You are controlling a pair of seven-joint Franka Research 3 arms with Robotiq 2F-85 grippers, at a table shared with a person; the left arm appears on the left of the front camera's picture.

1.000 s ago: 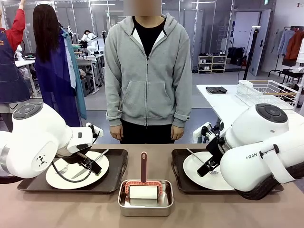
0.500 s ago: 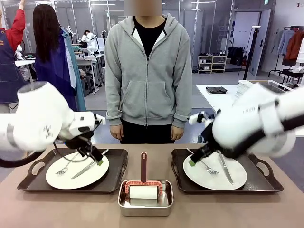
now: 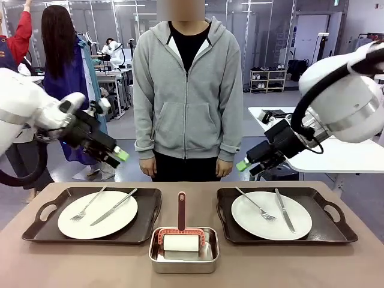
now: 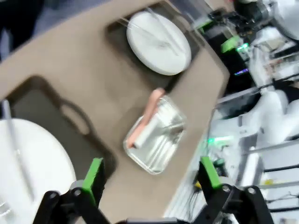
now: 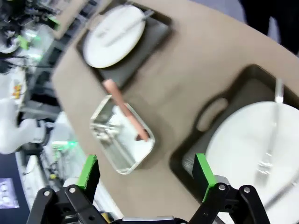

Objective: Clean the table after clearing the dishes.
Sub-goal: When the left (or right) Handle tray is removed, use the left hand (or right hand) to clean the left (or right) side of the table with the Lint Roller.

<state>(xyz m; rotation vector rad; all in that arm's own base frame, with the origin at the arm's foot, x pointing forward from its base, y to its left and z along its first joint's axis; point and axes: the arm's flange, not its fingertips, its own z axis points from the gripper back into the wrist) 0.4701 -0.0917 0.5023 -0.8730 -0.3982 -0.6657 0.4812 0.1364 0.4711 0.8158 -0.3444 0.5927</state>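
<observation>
Two white plates, each with a fork and knife, lie on dark trays on the brown table [image 3: 90, 264]: the left plate [image 3: 98, 214] on the left tray [image 3: 150, 201], the right plate [image 3: 271, 215] on the right tray [image 3: 327, 210]. My left gripper [image 3: 120, 156] hangs open in the air above the left tray's far edge. My right gripper [image 3: 243, 165] hangs open above the right tray's far-left corner. Both wrist views look down on the table [image 4: 93, 70] [image 5: 196, 60] past open, empty fingers [image 4: 93, 175] [image 5: 203, 170], with a plate [image 4: 159, 42] [image 5: 114, 35] far off.
A small steel pan [image 3: 183, 249] holding a white roller with a pink handle sits at the table's front middle, also seen as the pan [image 4: 156, 140] [image 5: 121, 140] from both wrists. A person in a grey hoodie [image 3: 186, 90] stands at the far edge, hands down.
Both arms have risen from low over the plates. The grippers now hang well above the trays. The plates and cutlery have not moved.
</observation>
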